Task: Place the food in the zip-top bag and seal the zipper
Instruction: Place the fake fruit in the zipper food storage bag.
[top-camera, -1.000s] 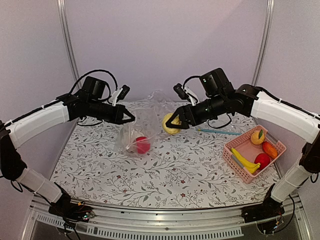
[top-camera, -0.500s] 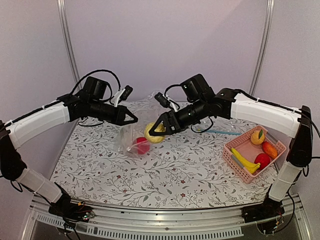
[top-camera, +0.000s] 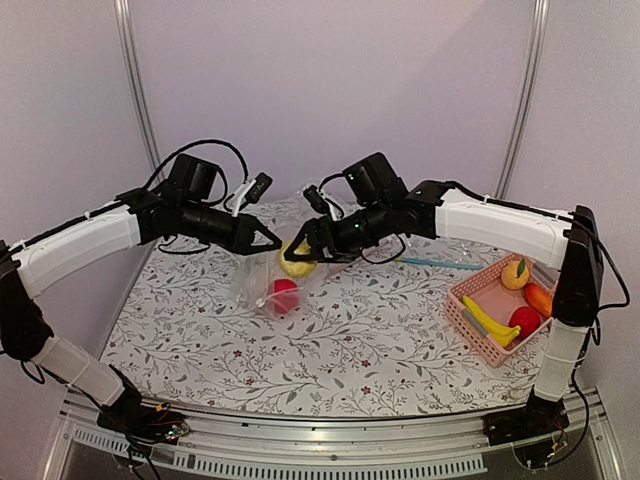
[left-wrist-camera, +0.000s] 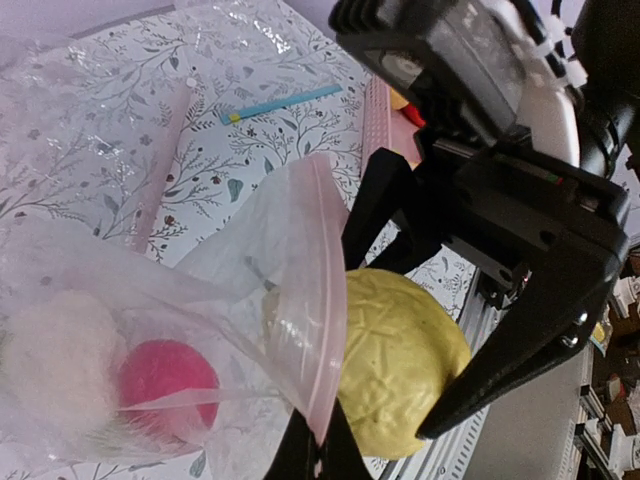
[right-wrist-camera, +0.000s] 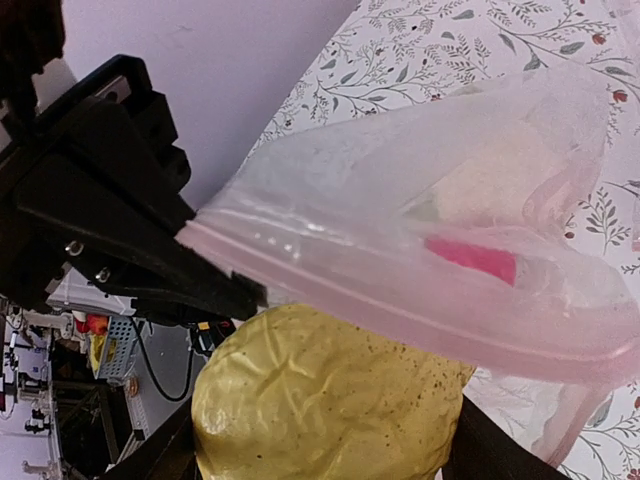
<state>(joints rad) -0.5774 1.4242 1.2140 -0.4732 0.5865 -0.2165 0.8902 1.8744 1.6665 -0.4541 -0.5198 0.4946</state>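
Zip-top bag (top-camera: 264, 284) hanging long-axis down, mouth rightward, rim clenched in left pincer (top-camera: 274, 240), right pincer (top-camera: 298, 252) grasping lemon (left-wrist-camera: 400, 365) at mouth

Soft, even, bright light with faint shadows; close wrist views slightly blurred.

The top camera looks down and forward from above and behind the arm bases, taking in the whole table (top-camera: 330, 350). The left wrist camera sits close at the mouth of the bag (left-wrist-camera: 290, 250), facing the right gripper (left-wrist-camera: 395, 345). The right wrist camera faces back at the left gripper (right-wrist-camera: 255, 292), equally close. All three views share the lemon (top-camera: 294, 262).
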